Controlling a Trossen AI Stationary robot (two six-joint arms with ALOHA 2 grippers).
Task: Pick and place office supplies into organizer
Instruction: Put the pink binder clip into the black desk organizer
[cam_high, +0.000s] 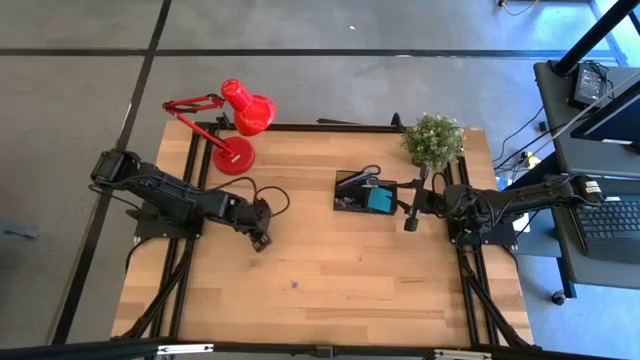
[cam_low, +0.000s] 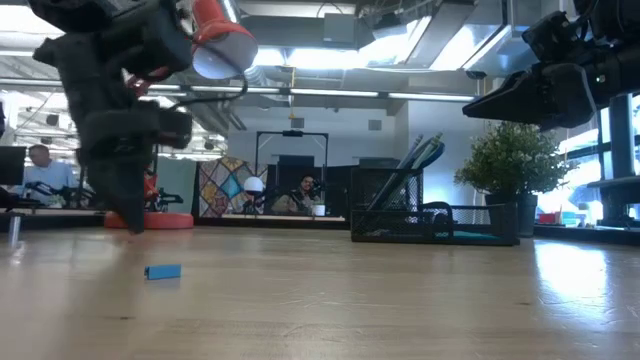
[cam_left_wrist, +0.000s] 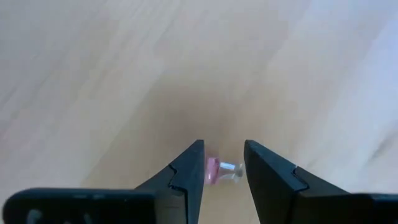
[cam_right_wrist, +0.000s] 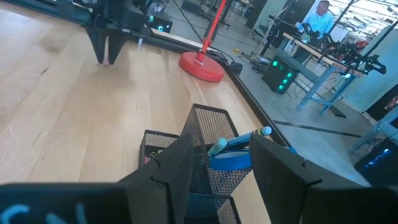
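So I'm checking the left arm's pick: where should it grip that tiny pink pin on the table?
Grip the pushpin from straight above, closing across its pink head, the widest part; the thin clear tip beside it looks too slim to hold. The left gripper has already closed on it.

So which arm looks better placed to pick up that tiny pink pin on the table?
The left. Its gripper is down at the table with fingers closed on the pink pushpin. The right gripper hangs by the organizer, away from it.
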